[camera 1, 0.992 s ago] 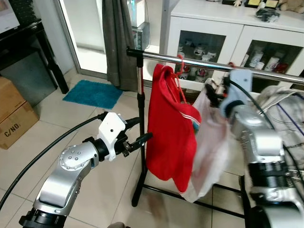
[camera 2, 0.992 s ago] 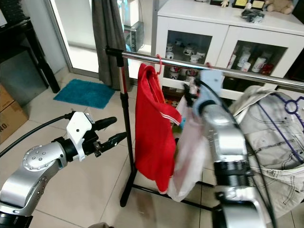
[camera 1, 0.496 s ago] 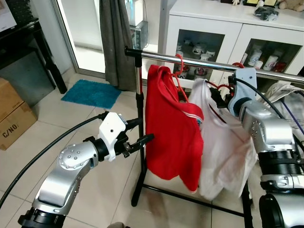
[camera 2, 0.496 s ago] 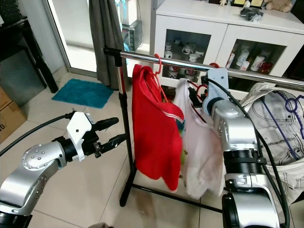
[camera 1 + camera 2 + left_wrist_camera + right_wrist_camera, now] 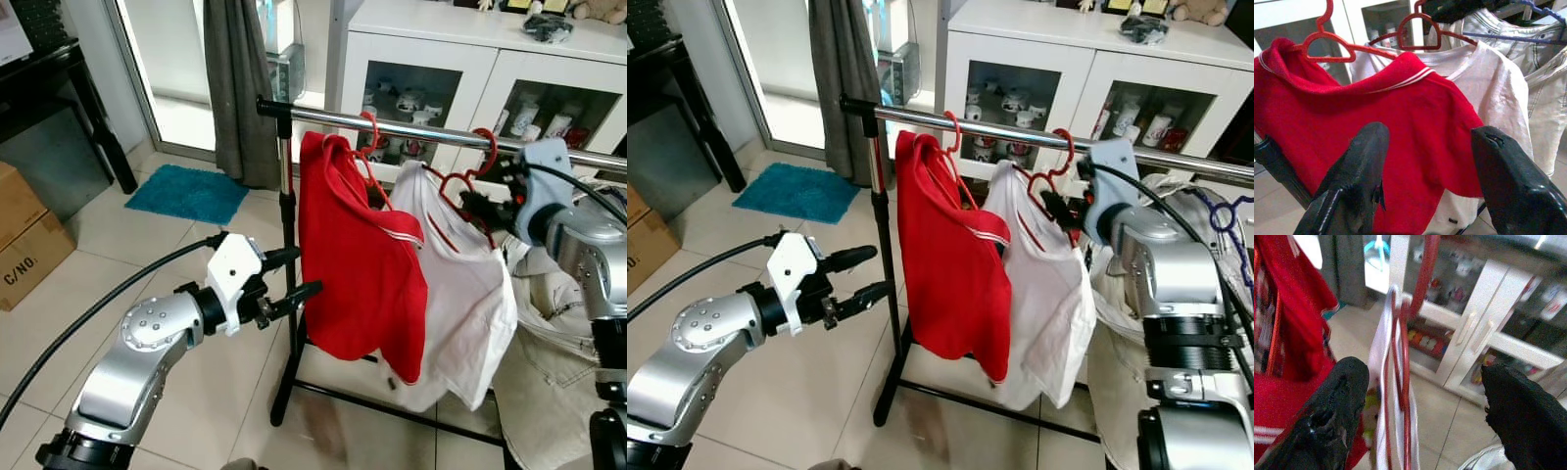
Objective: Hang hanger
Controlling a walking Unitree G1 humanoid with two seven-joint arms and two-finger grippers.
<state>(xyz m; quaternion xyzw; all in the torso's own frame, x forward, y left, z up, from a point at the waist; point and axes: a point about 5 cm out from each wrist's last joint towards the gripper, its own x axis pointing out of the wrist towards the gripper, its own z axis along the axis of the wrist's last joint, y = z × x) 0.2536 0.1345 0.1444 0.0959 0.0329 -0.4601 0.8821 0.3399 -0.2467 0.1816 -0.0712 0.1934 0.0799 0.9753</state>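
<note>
Now that its hook is over the rail, the white shirt's hanger looks hung.

I've kept the red hanger [image 5: 468, 182] with the white shirt [image 5: 460, 294] up at the rail [image 5: 411, 129] in the last second; its hook now sits over the bar, just beside the red shirt [image 5: 358, 264]. My right gripper [image 5: 1065, 206] is still around the hanger, fingers spread wide and gripping nothing. My left gripper [image 5: 289, 276] waits open near the stand's upright. I judge the task nearly done; backing off cleanly remains.
</note>
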